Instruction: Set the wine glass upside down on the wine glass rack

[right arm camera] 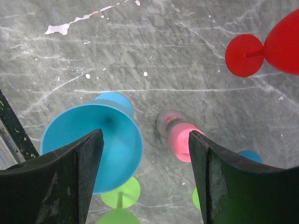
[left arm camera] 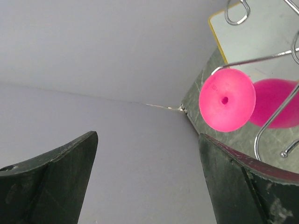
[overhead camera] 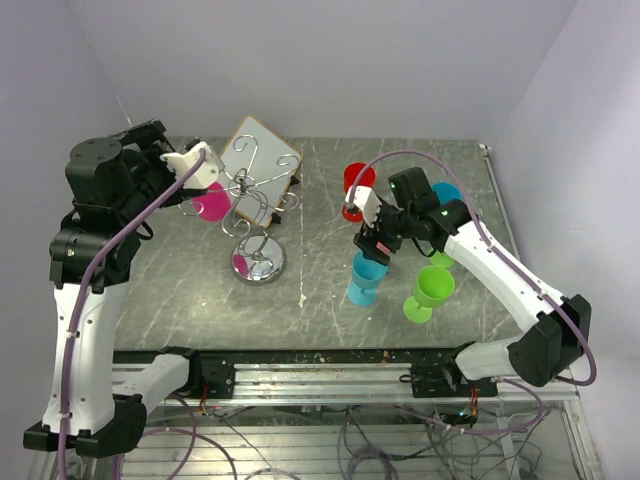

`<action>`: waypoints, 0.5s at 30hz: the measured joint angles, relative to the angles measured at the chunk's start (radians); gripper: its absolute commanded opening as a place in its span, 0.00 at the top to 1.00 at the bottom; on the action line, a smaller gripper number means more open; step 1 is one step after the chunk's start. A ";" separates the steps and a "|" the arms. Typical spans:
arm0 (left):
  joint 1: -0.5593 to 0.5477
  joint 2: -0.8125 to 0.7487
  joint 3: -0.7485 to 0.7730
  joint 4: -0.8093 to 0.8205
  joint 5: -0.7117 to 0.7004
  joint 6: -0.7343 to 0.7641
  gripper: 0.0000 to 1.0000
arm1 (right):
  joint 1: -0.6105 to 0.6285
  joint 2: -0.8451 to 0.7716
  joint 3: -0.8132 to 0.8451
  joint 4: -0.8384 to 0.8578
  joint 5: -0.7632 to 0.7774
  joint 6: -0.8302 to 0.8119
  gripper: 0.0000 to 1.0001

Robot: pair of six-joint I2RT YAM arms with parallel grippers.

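On rack (overhead camera: 268, 267), upside-down pink glass (overhead camera: 212, 202)

Pink wine glass (overhead camera: 211, 202) inverted on left hook arm of silver wire rack (overhead camera: 262, 266).

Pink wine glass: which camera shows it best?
Left wrist: the pink wine glass shows large, foot and bowl, at the wine glass rack. Top external shows it small beside the left gripper. Right wrist lacks it.

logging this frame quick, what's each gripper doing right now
Left gripper: open, holding nothing.
Right gripper: open above the blue glass, holding nothing.
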 measured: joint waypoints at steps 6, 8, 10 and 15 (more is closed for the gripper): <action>0.000 -0.004 0.023 0.025 -0.002 -0.085 0.01 | 0.031 0.015 0.008 -0.037 0.060 0.000 0.40; 0.000 -0.006 0.027 0.029 -0.005 -0.104 0.01 | 0.033 0.023 0.009 -0.047 0.077 0.000 0.44; 0.000 -0.010 0.027 0.029 -0.005 -0.126 0.01 | 0.035 0.027 0.009 -0.055 0.086 0.000 0.47; 0.000 -0.017 0.034 0.029 -0.005 -0.169 0.01 | 0.040 0.049 0.021 -0.072 0.095 -0.004 0.55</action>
